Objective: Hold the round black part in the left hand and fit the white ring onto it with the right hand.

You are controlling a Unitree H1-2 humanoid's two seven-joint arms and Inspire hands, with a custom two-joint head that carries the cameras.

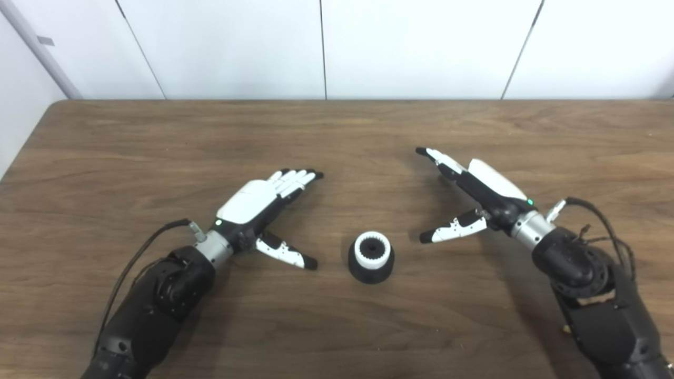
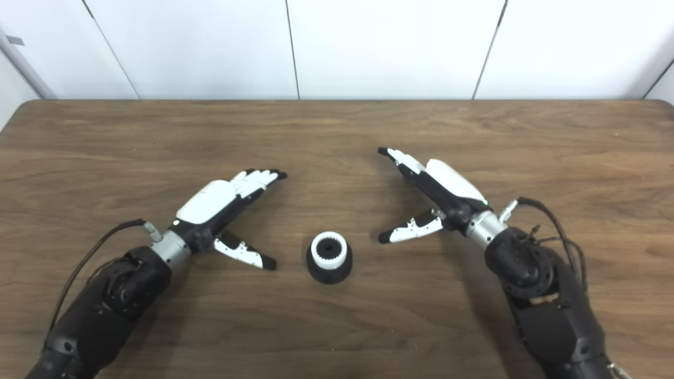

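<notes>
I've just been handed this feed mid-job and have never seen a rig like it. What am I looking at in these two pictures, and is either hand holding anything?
Both pictures show the same scene, taken by two cameras side by side on the robot's head, looking down at a wooden table. The two dark arms coming in from the bottom edge belong to a humanoid robot, and each ends in a black and white hand with fingers and a thumb.

The left hand and the right hand are both open, fingers spread, and hold nothing. Between them the round black part stands on the table, touched by neither hand. The white ring, toothed on its inside, already sits on top of it. From how things lie, the fitting looks done, though how firmly the ring is seated cannot be told.
</notes>
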